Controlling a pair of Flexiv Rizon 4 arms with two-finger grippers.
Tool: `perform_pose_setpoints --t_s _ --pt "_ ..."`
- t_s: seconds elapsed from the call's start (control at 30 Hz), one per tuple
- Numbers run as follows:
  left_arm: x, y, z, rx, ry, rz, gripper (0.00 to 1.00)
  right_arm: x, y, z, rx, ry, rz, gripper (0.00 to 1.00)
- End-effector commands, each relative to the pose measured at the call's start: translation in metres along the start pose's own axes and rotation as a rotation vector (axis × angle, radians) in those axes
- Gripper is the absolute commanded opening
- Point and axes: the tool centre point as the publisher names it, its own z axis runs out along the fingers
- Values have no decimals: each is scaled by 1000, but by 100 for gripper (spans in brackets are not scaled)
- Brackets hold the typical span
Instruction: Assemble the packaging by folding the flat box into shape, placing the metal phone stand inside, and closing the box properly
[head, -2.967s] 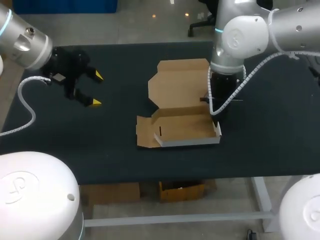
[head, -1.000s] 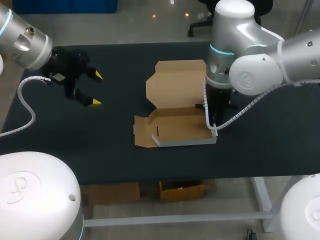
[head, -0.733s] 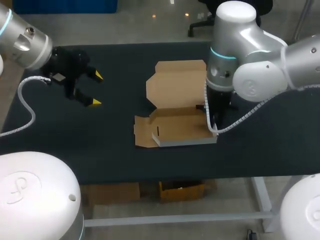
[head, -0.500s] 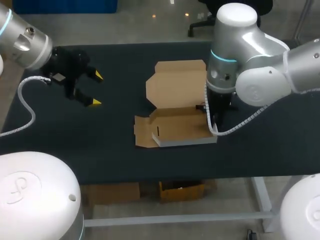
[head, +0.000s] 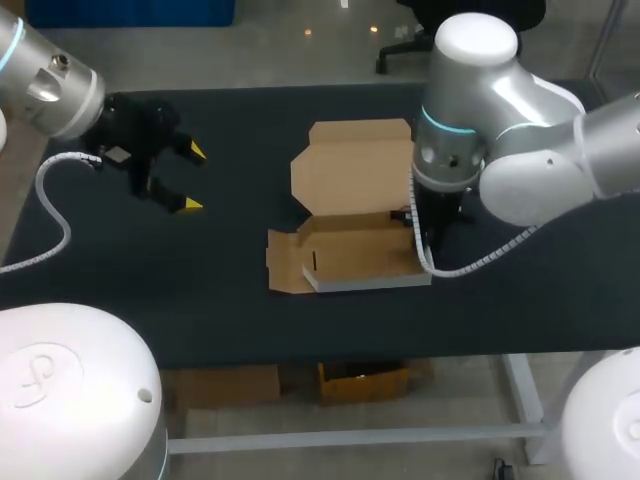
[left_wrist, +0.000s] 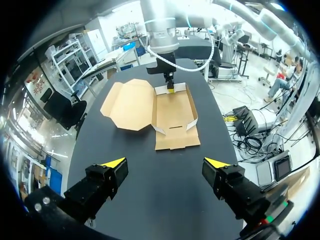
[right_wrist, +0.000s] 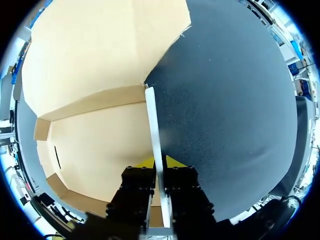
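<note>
1. Our R arm stands upright over mid-table; right claw (right_wrist: 159, 162) pinches the box's (head: 348, 206) right wall.
2. Our left claw (head: 192, 177) hangs wide open nr table's (head: 250, 320) far-left corner.
3. Vs 3 s ago: box nudged slightly left w/ R arm; left claw same.
</note>
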Motion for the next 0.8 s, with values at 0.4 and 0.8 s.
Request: perform_pose_setpoints --t_s 0.4,0.8 --pt "0 0 0 -1 -1 1 100 2 3 3 -14 19 -11 0" --pt "0 0 0 -1 -1 1 100 7 4 0 -1 -4 -47 0"
